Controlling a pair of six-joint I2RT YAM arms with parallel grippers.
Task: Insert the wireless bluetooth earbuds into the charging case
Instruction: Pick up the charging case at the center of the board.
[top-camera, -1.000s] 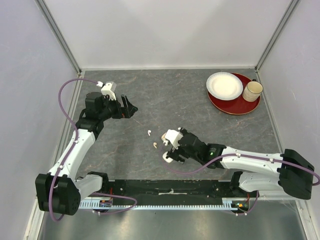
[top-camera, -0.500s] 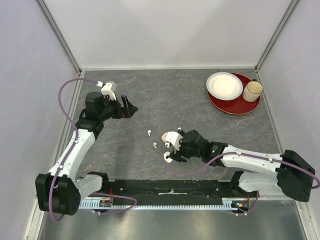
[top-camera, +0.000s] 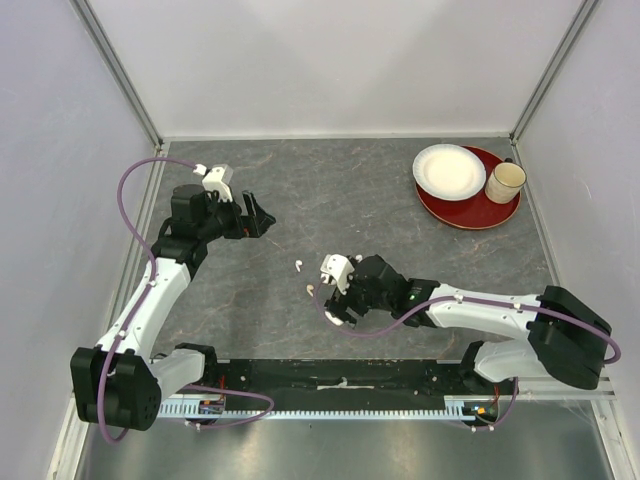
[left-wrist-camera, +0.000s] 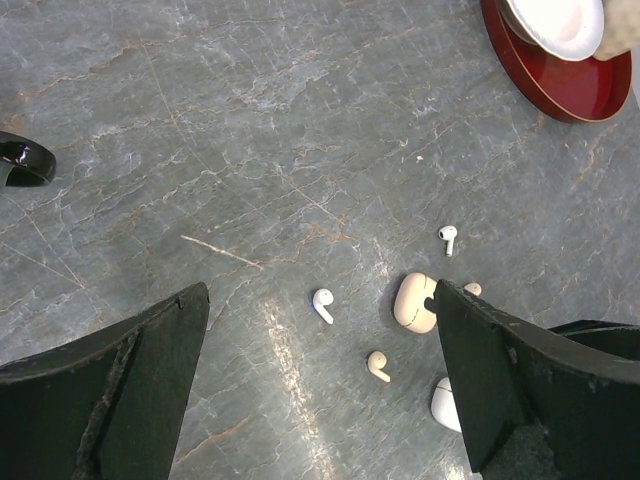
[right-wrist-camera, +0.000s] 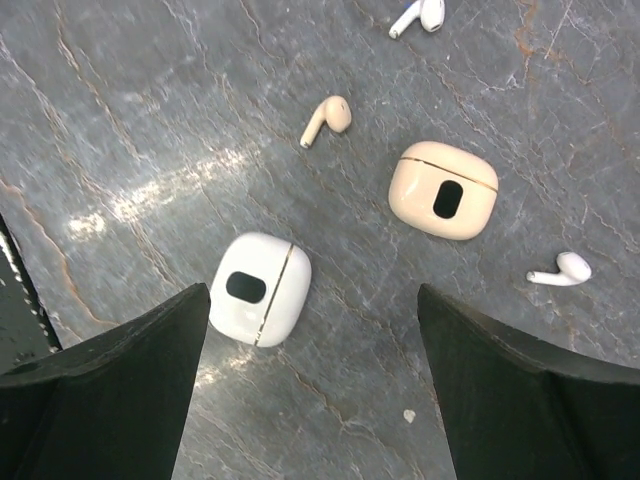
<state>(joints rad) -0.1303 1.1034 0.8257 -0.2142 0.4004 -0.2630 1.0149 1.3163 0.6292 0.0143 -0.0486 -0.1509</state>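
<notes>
Two closed charging cases lie on the grey table: a white case (right-wrist-camera: 260, 288) and a beige case (right-wrist-camera: 443, 190). Loose earbuds lie around them: a beige one (right-wrist-camera: 327, 118), a white one (right-wrist-camera: 412, 15) and another white one (right-wrist-camera: 562, 270). My right gripper (right-wrist-camera: 315, 390) is open and empty, hovering above the cases, with the white case just inside its left finger. In the top view it (top-camera: 338, 300) covers most of them. My left gripper (top-camera: 258, 215) is open and empty, held high at the left. Its view shows a white earbud (left-wrist-camera: 322, 303), a beige earbud (left-wrist-camera: 377, 364) and the beige case (left-wrist-camera: 415, 301).
A red plate (top-camera: 497, 212) with a white bowl (top-camera: 448, 171) and a beige mug (top-camera: 505, 181) stands at the back right. A white earbud (top-camera: 297, 265) and a beige earbud (top-camera: 311, 291) lie just left of the right gripper. Walls close in the table.
My right gripper has moved left and a little away from the base, and is now over the two cases. The left arm has not moved.
</notes>
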